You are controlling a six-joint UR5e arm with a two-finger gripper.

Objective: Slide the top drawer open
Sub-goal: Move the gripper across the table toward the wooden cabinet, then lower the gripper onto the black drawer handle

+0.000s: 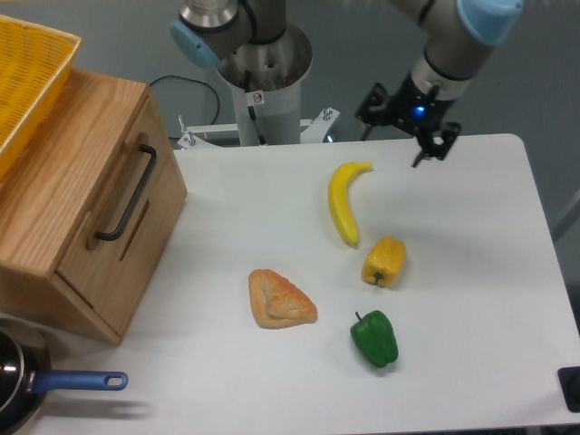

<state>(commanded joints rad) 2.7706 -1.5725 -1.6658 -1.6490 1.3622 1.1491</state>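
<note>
The top drawer (107, 181) is a light-oak panel on the front of the wooden cabinet (54, 172) at the left. Its long black bar handle (127, 194) runs along the panel. The drawer sits flush and shut. My gripper (395, 138) hangs above the back edge of the table, right of the middle, just behind the tip of the banana (344, 203). Its fingers are spread open and hold nothing. It is far to the right of the drawer handle.
A yellow basket (25, 77) lies on the cabinet top. A yellow pepper (384, 261), a green pepper (374, 338) and a pastry (280, 300) lie mid-table. A pan with a blue handle (63, 381) sits front left. The robot base (263, 86) stands behind.
</note>
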